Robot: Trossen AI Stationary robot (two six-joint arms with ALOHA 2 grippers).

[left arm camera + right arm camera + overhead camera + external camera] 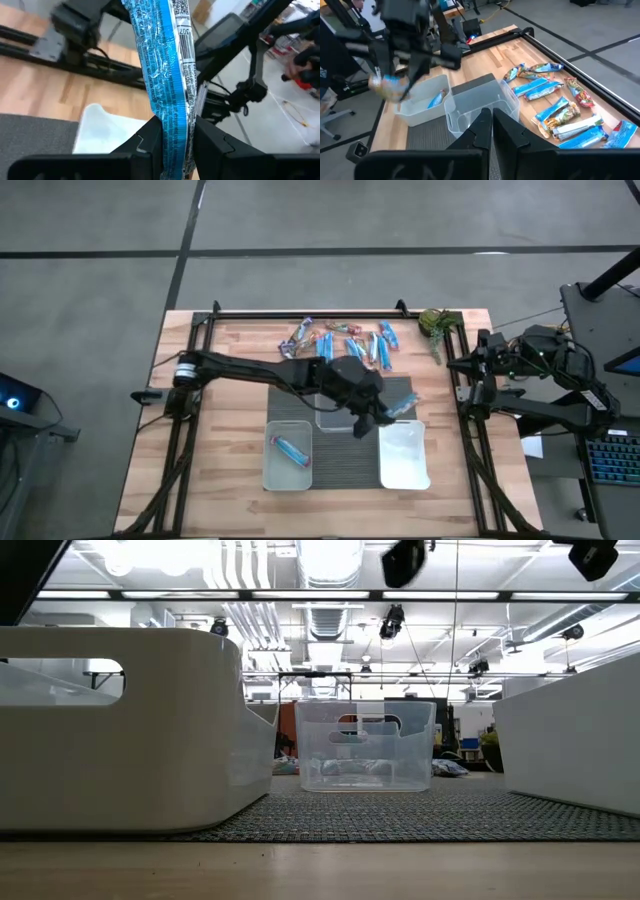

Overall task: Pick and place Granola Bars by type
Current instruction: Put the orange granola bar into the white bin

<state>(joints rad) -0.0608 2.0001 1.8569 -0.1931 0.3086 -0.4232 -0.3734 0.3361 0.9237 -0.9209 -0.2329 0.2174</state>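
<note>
The left pincer (175, 137) is closed on a blue granola bar (162, 75), whose long axis sticks straight out from the fingers. The right-hand tub (403, 455) lies just beside and below it. The right pincer (487, 125) waits shut at the worktop (230, 380) edge.

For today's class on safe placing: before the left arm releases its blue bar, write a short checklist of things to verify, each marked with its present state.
1. Left end effector shut on the blue bar: ok.
2. End effector over the right tub: ok, near its far edge.
3. Right tub free of other bar types: ok, looks bare.
4. Left tub already holding a blue bar: not ok, same type belongs there.
5. Right end effector parked, shut: ok.
</note>
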